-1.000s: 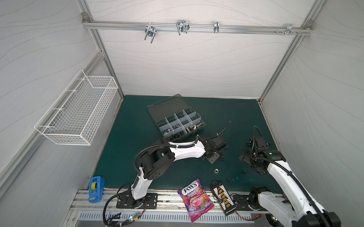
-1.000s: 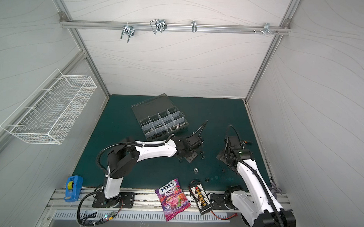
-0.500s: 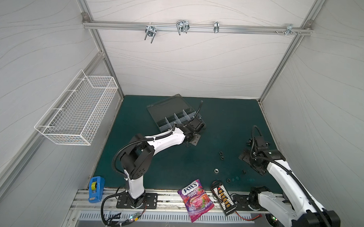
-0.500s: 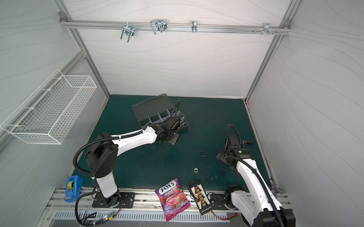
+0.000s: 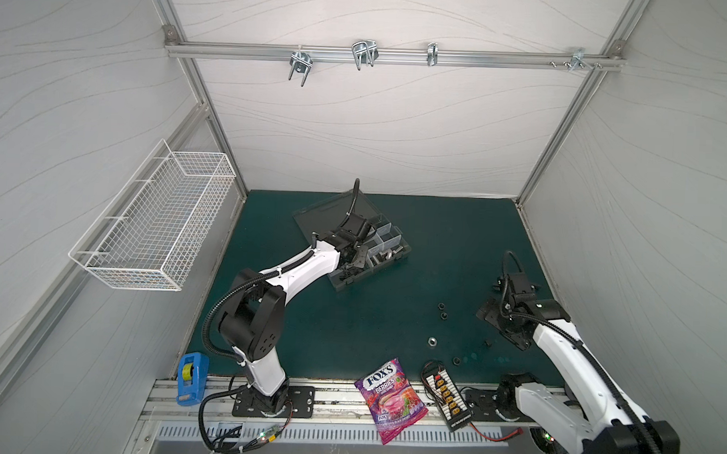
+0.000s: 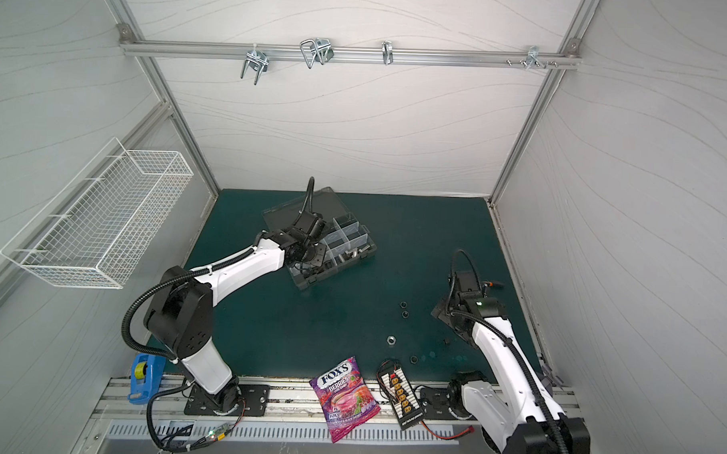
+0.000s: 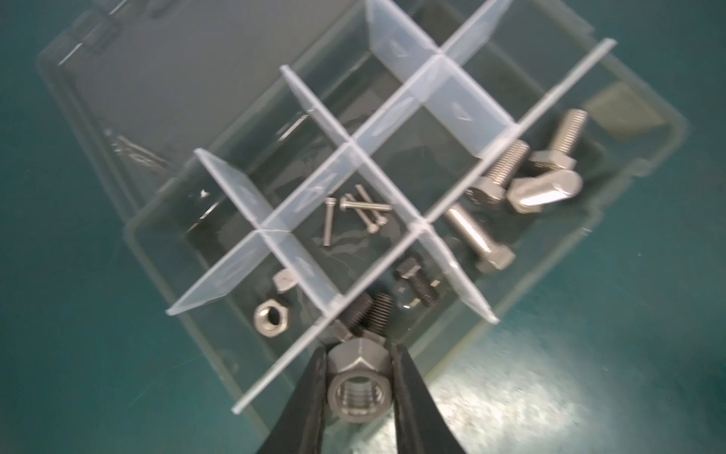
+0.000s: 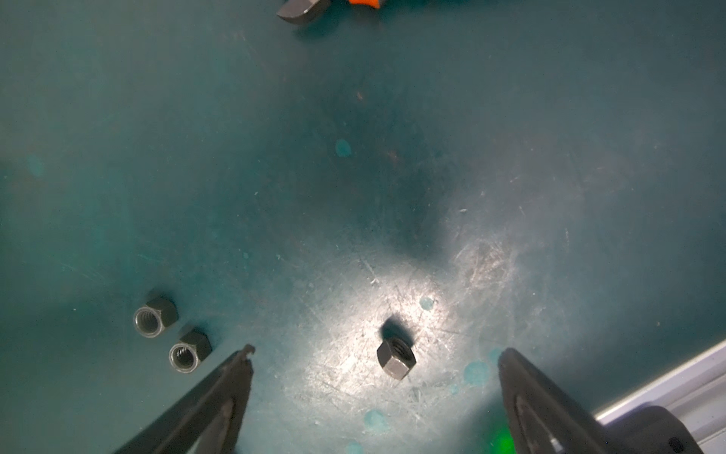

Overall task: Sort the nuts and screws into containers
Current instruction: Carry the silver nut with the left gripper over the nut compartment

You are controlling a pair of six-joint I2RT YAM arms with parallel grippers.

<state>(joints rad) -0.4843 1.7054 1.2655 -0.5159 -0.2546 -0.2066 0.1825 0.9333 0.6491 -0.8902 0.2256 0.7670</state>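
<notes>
One green table [image 5: 350, 331]: broad bare stretch mid-mat between the two arms, walls close on three sides. One white wire basket [image 5: 154, 225] on the left wall, off the table. One smoky organizer box [image 5: 400, 254] toward the back, lid flat open, bare mat all round. Compartments [image 7: 416, 153] parted by clear dividers, total not countable, left wrist covering part in both top views. Left claw [image 7: 357, 351] over the box's near rim, clenched on one silver nut [image 7: 358, 389]. Right claw [image 8: 377, 350] spread wide, low over the table toward the right edge, grasping nothing. In the box: four hex bolts [image 7: 481, 239] together, about three black screws [image 7: 418, 285] next door, about four thin screws [image 7: 355, 212], two boxed nuts [image 7: 271, 316], one half behind a divider. Loose, front right: one loose silver nut [image 5: 432, 342], four black nuts [image 8: 396, 358], one between the right claw's fingers untouched, two side by side close by. Dark piece in a far compartment blurred, unidentifiable.
</notes>
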